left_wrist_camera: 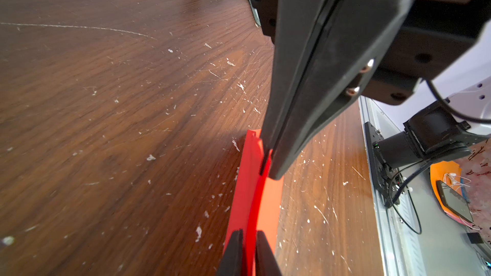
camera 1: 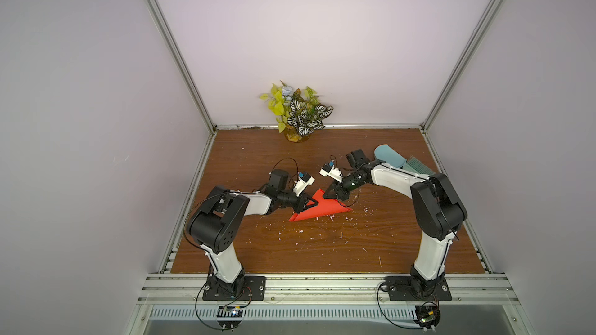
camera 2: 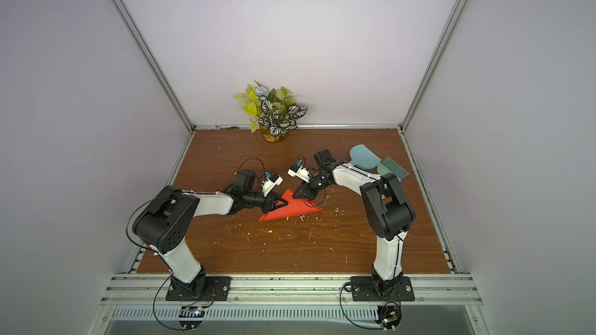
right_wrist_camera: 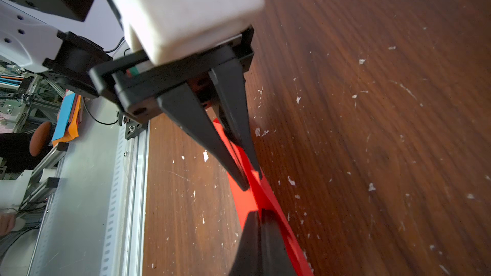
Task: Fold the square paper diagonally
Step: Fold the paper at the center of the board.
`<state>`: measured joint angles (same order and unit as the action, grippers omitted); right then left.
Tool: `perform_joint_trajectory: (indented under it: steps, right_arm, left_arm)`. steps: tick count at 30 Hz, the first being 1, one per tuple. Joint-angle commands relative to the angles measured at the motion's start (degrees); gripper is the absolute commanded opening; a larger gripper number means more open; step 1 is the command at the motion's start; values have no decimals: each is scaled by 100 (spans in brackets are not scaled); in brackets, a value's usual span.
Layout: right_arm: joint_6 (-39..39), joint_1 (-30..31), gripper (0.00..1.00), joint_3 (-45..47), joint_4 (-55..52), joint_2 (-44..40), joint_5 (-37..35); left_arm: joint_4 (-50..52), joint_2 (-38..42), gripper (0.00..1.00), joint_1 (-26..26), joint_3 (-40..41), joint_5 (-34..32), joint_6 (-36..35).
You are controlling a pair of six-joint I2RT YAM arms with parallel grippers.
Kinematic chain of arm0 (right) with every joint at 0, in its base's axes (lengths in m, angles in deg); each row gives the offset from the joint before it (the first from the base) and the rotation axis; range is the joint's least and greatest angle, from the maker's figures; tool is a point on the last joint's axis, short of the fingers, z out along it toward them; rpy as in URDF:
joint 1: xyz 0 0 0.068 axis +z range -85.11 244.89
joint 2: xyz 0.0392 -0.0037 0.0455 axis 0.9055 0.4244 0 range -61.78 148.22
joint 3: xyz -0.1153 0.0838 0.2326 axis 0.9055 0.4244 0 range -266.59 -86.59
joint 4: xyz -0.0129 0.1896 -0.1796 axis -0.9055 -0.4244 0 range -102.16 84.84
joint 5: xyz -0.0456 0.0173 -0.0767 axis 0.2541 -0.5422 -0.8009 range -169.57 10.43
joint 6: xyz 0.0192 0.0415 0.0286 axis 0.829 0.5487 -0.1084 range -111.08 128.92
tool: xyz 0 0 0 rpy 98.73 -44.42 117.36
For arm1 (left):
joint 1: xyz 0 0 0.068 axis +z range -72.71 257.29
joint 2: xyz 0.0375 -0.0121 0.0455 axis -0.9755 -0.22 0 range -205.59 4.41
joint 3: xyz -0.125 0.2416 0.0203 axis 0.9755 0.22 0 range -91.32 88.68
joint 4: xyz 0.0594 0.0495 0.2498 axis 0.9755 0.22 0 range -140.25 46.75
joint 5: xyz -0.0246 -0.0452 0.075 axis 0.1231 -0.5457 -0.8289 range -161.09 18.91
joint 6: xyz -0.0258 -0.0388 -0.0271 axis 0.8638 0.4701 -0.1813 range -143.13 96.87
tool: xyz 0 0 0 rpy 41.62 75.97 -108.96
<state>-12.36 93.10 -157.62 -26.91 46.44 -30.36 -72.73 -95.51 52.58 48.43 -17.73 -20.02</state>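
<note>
The square paper (camera 1: 322,212) (camera 2: 295,211) is bright red-orange and lies as a folded triangle on the middle of the wooden table (camera 1: 258,252). Its upper layer curves up off the lower one at the far side. My left gripper (camera 1: 317,203) (camera 2: 286,203) reaches in from the left, and in the left wrist view (left_wrist_camera: 248,234) its jaws are shut on the raised paper edge (left_wrist_camera: 252,195). My right gripper (camera 1: 325,197) (camera 2: 294,197) comes from the right, close to the left one. Its jaws (right_wrist_camera: 259,215) are pressed together on the same raised edge (right_wrist_camera: 265,195).
A light blue dustpan (camera 1: 388,156) and a teal brush (camera 1: 416,165) lie at the back right, behind the right arm. A potted plant (camera 1: 298,114) stands at the back wall. Small white scraps (camera 1: 332,217) litter the table around the paper. Metal rails border the table.
</note>
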Motion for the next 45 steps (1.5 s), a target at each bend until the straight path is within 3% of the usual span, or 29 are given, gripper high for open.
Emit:
perform_joint_trajectory:
  steps: [1,45]
  right_arm:
    - [-65,-16,0,-79,-65,-47,-5]
    - [-72,-70,0,-78,-86,6,35]
  left_arm:
    - [96,34,14,-40,-89,-49,-108]
    - [183,45,10,-78,-150,-93,-130]
